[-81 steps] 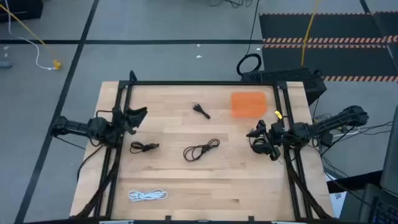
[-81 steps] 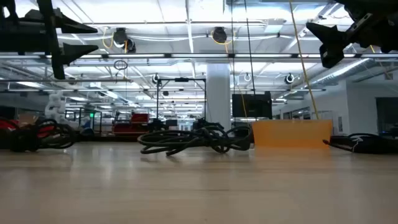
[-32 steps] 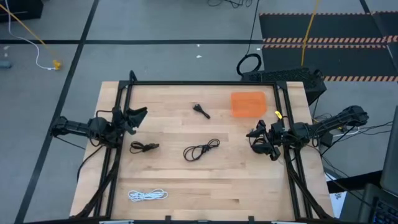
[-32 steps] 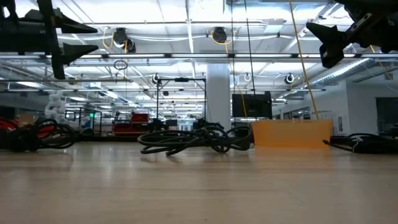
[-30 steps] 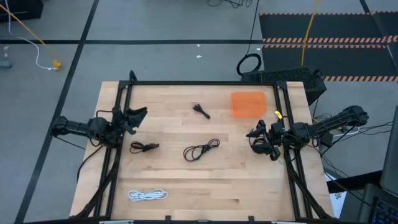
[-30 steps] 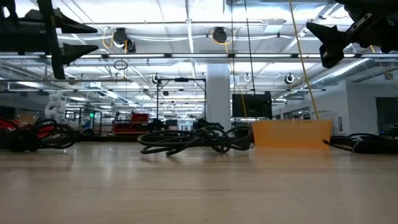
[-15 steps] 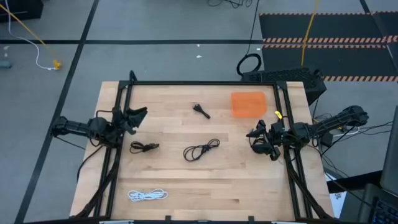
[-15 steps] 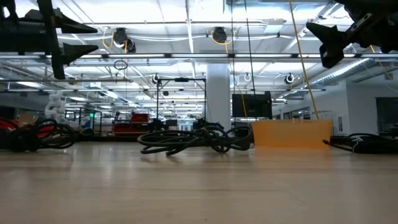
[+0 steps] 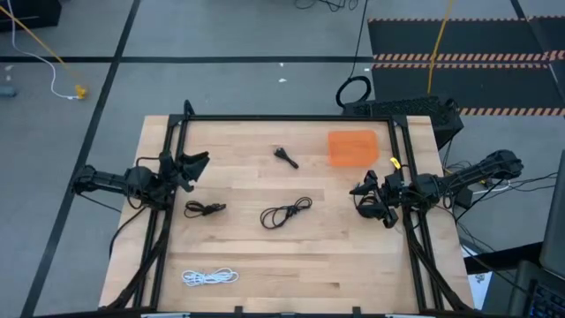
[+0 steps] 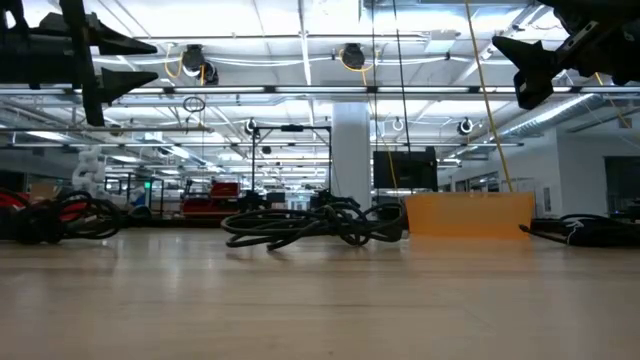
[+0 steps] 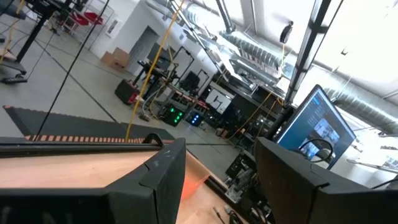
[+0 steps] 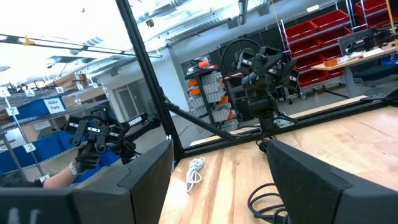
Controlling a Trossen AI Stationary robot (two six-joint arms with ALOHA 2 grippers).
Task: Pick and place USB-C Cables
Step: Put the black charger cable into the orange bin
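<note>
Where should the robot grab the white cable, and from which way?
The white cable lies flat near the table's front-left corner, in a long narrow bundle with nothing close by. It is probably best pinched across its middle, where the strands run together, coming straight down from above. The left gripper is the nearer one.

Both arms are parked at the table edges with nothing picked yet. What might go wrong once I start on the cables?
The middle black cable lies in a loose loop, so a pinch may catch one strand and drag the rest. The white cable sits near the front edge and may slide off. The small black cable is compact; the left gripper, jaws open, may nudge it away.
</note>
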